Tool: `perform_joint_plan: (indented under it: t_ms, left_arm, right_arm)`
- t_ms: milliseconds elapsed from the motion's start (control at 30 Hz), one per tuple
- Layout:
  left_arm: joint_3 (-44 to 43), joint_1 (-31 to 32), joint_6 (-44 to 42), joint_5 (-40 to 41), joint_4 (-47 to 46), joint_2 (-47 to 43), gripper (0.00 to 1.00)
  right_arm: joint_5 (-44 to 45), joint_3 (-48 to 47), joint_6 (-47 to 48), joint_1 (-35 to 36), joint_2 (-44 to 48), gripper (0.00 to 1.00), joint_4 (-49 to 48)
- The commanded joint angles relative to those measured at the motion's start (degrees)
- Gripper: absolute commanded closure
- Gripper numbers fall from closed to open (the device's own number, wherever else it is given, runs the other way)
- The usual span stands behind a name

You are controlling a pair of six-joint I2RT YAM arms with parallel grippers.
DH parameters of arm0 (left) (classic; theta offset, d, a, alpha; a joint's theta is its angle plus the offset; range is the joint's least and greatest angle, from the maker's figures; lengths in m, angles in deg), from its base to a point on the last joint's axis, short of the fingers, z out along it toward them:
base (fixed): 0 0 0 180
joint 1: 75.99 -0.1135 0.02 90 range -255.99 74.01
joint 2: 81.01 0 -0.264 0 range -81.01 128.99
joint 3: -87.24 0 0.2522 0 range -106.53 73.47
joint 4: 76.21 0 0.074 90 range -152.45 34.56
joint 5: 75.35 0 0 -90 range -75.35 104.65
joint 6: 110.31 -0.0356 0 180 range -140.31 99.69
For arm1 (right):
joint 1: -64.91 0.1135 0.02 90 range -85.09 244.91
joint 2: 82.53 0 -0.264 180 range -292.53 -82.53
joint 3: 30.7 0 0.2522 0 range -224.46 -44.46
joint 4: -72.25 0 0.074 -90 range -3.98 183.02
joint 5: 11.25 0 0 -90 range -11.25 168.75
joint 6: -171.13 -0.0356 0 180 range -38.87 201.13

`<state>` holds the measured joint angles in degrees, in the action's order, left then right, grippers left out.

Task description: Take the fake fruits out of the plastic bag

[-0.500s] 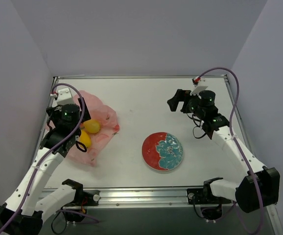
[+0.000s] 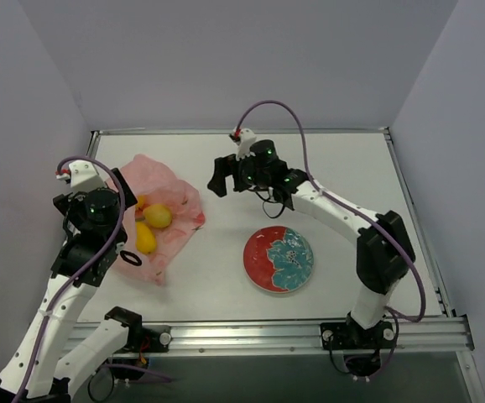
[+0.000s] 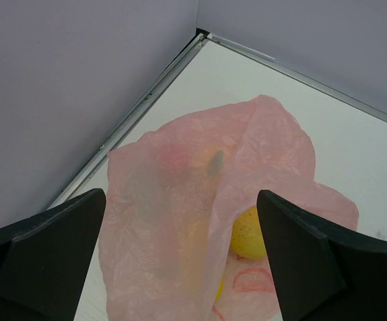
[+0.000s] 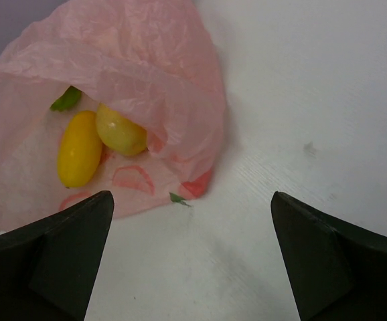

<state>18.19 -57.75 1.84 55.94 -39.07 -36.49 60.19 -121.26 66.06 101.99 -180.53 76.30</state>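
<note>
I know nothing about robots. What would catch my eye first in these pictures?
Probably the crinkled pink plastic bag at the left of the table, with glossy yellow fake fruits showing in its open mouth. Next comes the brightly patterned red-and-teal plate near the front middle. The right gripper hangs open above the table's middle, facing the bag.

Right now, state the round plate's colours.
The round plate is part red, part patterned teal; top external view shows it best.
</note>
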Motion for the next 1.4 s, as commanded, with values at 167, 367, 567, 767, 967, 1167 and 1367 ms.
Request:
perform_joint_plan:
  t_ms: [167, 367, 567, 767, 967, 1167, 1367]
  left_arm:
    - [-0.3, -0.6, 0.3, 0.7, -0.7, 1.1, 0.05]
    - [-0.4, -0.7, 0.2, -0.6, -0.6, 1.5, 0.05]
    - [-0.4, -1.0, 0.0, -2.4, -1.0, 1.7, 0.05]
    - [-0.6, -1.2, 0.0, -3.7, -1.0, 2.2, 0.05]
    - [-0.7, -1.5, 0.1, -4.7, -1.0, 2.4, 0.05]
    - [-0.7, -1.6, 0.1, -5.6, -1.0, 2.5, 0.05]
    - [-0.9, -1.6, 0.2, -6.8, -1.0, 2.9, 0.04]
  right_arm:
    - [-1.8, -15.5, 2.6, 6.8, -16.5, 0.13, -0.5]
    - [-2.2, -26.0, 4.4, 9.3, -26.0, 0.16, 1.0]
    - [2.5, -35.2, 4.8, 9.7, -33.3, 0.14, 1.8]
    - [1.5, -42.6, 4.8, 9.2, -38.8, 0.58, 1.8]
    - [0.5, -45.3, 4.3, 8.4, -40.3, 1.0, 1.8]
    - [-0.1, -41.4, 4.5, 7.3, -37.6, 0.84, 1.9]
    - [2.8, -30.9, 6.3, 7.3, -29.3, 0.45, 2.0]
